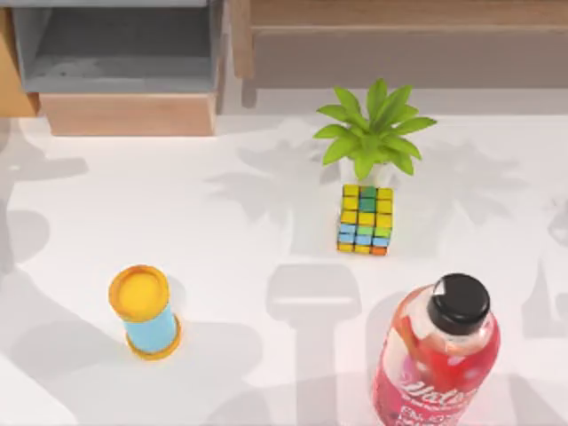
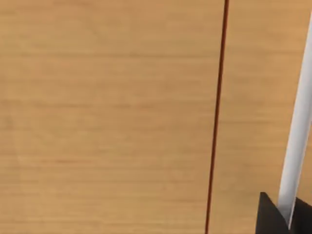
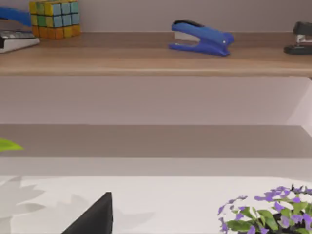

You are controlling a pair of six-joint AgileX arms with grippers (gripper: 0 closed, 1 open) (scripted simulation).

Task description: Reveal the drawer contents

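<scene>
Looks not close to done, judging by the far left corner of the desk: drawer (image 1: 115, 55) at the left edge still being pulled out, its inside not yet in view; beside it a fixed open compartment, grey floor and walls exposed from above, nothing obvious inside beyond a pale smudge. Hard to say how far the drawer is extended, with the back cut off by the frame; still some pull left, then a retreat.

Compartment boxy, flat-sided, matte grey within; plain light tan wood on the drawer's front panel, fine straight grain. Left gripper (image 2: 273, 217) right up against a similar tan wood face split by a thin dark seam; open or closed, cannot tell.

Toward the near edge at left, upright: a small canister (image 1: 145, 312), smooth blue barrel, glossy yellow-orange lid.

Along the far edge, right of the drawer: a wider wood-framed unit (image 1: 399, 49) with a dull grey-brown panel. In front of it, a spiky-leaved potted plant (image 1: 373, 133), then just beside it a puzzle cube (image 1: 365, 218) of bright tiles.

Near edge at right: a clear plastic bottle (image 1: 435, 359), red drink, black cap.

Right gripper (image 3: 95, 217) low over the white desk; grip likewise impossible to tell.
</scene>
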